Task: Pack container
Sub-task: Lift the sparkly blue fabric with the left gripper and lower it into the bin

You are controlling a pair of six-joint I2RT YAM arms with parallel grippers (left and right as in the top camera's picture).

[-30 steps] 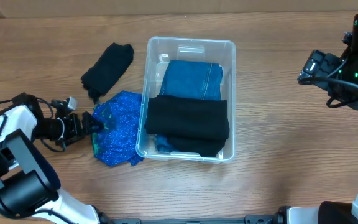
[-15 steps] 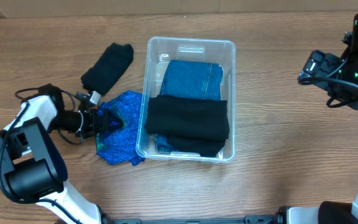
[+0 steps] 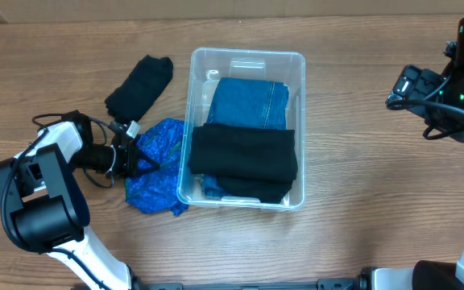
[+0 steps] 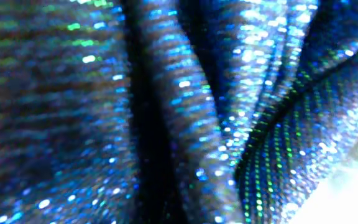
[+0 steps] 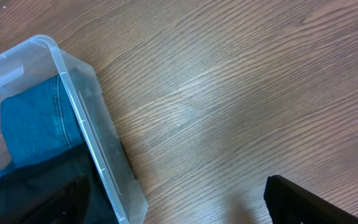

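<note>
Left gripper (image 3: pixel 141 157) is pressed low into a crumpled, sparkly blue cloth (image 3: pixel 155 169) lying on the wooden table (image 3: pixel 361 201). The left wrist view is filled with glittering blue folds, and its fingers are pinching the fabric.

The clear, rectangular plastic container (image 3: pixel 248 53) sits at the table's centre, just beside the cloth on the gripper's right. The cloth's edge seems to touch its near wall. Its long axis runs away from the robot. Inside lie folded blue denim (image 3: pixel 248 101) and a folded black garment (image 3: pixel 242 157). A rolled black garment (image 3: pixel 139 84) rests on the table beyond the cloth.

The left arm is much the nearer one, stretched low and level and pointing toward the container. The right gripper (image 5: pixel 176 183) hangs well off to the right, fingers spread wide and holding nothing.
</note>
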